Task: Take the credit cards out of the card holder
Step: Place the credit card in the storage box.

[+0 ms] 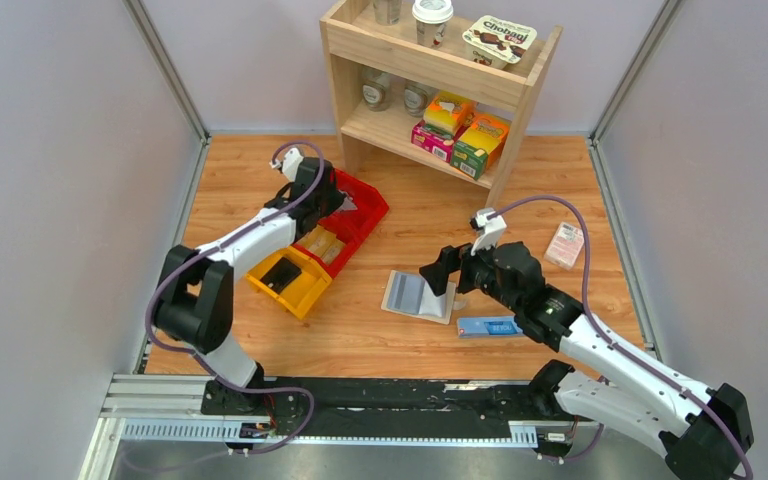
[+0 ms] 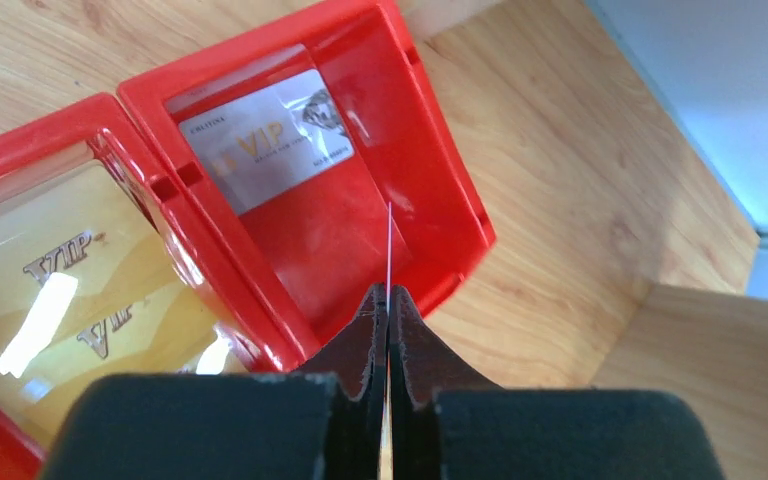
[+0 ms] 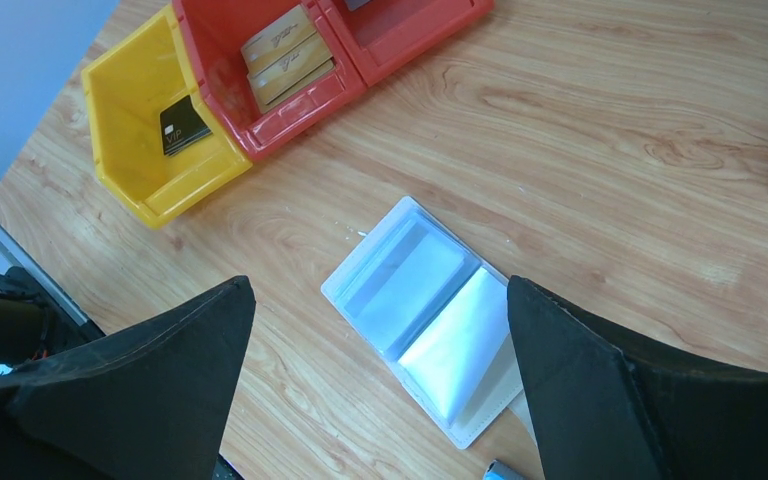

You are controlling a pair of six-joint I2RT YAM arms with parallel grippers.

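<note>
Pinched shut, the left gripper (image 2: 388, 300) holds a card (image 2: 389, 245) edge-on above the red bin (image 2: 430, 170). Wide open, the right gripper (image 3: 380, 290) hovers over the card holder (image 3: 425, 315), spread open on the table (image 3: 600, 150).

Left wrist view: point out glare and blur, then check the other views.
Left wrist: glare streaks on the gold cards; the tool, pinching an edge-on card, is soft. Right wrist: white sheen on the card holder. Top external: even light, sharp.

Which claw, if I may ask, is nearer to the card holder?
Right. The right claw hangs open above the card holder; the left claw is far off over the red bin, shut on a card.
</note>
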